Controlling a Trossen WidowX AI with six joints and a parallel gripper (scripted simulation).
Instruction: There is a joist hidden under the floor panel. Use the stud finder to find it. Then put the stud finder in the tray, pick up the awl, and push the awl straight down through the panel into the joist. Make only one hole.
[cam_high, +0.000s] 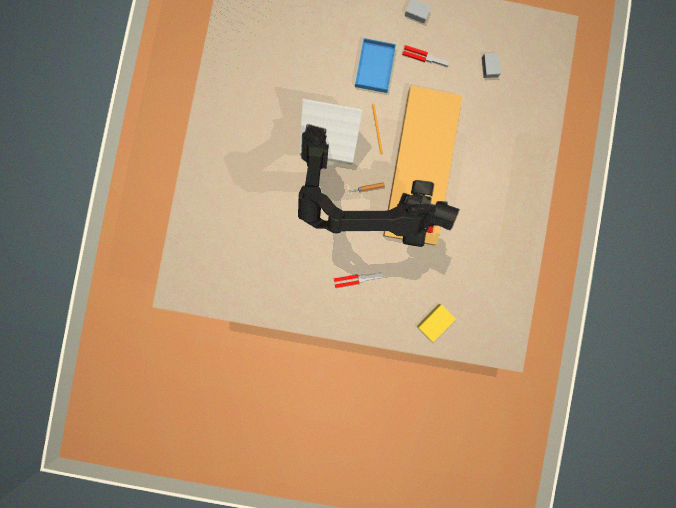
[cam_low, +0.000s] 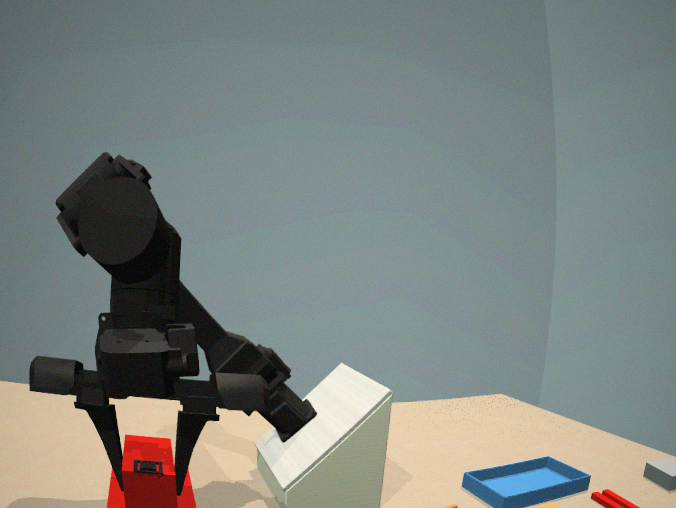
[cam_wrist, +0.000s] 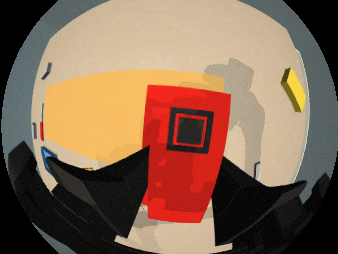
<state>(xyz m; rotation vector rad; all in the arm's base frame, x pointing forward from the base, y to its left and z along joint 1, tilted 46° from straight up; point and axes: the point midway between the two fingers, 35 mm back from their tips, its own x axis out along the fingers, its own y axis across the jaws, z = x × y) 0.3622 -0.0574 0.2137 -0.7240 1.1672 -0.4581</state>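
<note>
The red stud finder is upright between the fingers of my gripper, which is shut on it. The square window on its top looks dark. It is over the near end of the orange-yellow floor panel; whether it touches the panel I cannot tell. The awl, with its orange-brown handle, lies on the table left of the panel in the top view. The blue tray is empty, beyond the panel's far left corner. No hole shows in the visible panel; the arm covers part of its near end.
A white-topped sloped block stands by the arm's base. An orange stick lies between it and the panel. Red-handled tools lie near and far. A yellow block and grey blocks stand around.
</note>
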